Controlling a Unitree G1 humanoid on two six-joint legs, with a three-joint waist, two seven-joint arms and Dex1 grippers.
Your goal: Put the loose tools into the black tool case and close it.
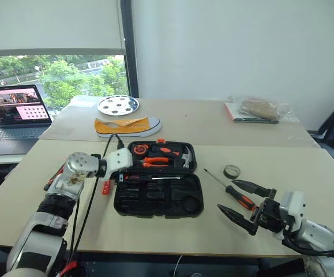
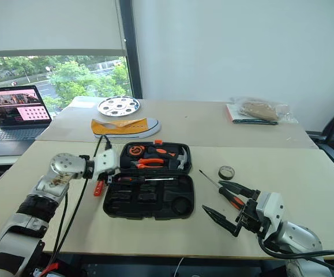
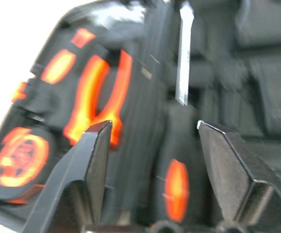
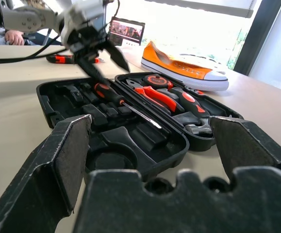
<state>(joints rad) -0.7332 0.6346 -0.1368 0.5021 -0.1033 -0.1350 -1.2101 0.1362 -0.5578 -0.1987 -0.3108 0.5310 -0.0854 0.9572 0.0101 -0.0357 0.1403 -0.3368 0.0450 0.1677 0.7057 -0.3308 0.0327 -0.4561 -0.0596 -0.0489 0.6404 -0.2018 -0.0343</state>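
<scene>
One case (image 1: pixel 158 196) lies open on the pale table (image 1: pixel 305 173) by a window, one screwdriver (image 4: pixel 112 97) already in its recess. A second screwdriver (image 1: pixel 236 193) and one tape roll (image 1: pixel 232 171) lie loose (right of the case). Left pincer (image 4: pixel 101 58) hovers spread above the case; right pincer (image 1: pixel 244 205) gapes beside the loose screwdriver.

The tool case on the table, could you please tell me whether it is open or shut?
Open: the tool case lies spread flat, lid back, pliers and recesses showing.
</scene>
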